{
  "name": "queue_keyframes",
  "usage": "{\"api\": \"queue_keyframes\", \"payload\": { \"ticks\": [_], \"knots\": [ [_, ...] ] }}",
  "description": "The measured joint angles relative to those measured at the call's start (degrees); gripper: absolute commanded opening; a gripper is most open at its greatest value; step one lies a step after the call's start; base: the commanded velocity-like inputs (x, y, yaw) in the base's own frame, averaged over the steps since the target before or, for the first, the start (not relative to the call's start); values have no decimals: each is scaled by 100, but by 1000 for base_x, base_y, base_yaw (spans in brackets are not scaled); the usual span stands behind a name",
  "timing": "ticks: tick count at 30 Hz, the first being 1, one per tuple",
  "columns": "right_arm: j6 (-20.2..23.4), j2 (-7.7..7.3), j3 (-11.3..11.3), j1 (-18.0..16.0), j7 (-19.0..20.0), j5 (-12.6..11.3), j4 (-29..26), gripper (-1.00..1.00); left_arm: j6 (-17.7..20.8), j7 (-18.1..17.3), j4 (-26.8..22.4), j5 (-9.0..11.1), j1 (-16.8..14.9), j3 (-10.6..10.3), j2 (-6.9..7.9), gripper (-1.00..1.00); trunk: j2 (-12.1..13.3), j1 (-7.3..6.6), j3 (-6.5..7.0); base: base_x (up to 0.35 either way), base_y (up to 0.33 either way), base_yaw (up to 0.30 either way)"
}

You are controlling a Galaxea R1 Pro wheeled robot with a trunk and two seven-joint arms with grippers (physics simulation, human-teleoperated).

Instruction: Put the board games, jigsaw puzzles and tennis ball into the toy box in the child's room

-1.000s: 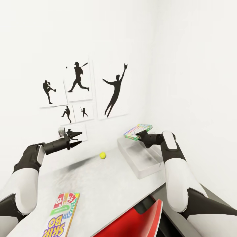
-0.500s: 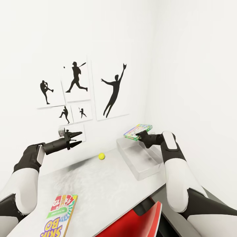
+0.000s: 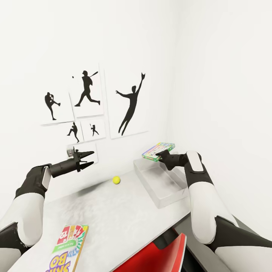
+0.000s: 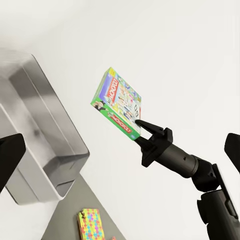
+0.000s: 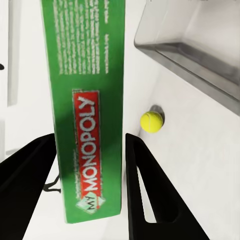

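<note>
- A Skip-Bo game box (image 3: 67, 247) is seen lying flat at the near edge of the surface (image 3: 124, 215), beside a red chair back (image 3: 158, 257).
- A jigsaw puzzle (image 4: 91, 226) is seen lying flat on the darker lower top in the left wrist view.
- The tennis ball (image 3: 116, 180) is seen resting at the back edge of the surface, apart from the toy box (image 3: 160, 181).
- No toy is seen in the visible part of the grey toy box.
- The left tool (image 3: 87, 158) is held over the surface with its fingers spread, gripping nothing.
- The right tool (image 3: 160, 155) is clamped on the green-edged My Monopoly box (image 3: 158, 150), held above the toy box's far end.
- Baseball-player silhouettes (image 3: 130, 104) are mounted on the wall behind.
</note>
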Motion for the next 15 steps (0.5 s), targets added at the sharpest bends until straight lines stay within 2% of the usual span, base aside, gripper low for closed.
{"api": "queue_keyframes", "payload": {
  "ticks": [15],
  "knots": [
    [8, 0, 0, 0, 0, 0, -7, -100, 8, 0, 0, 1, 0, 0, 1, 100, 0, 0, 0, 2, 0, 0]
  ]
}}
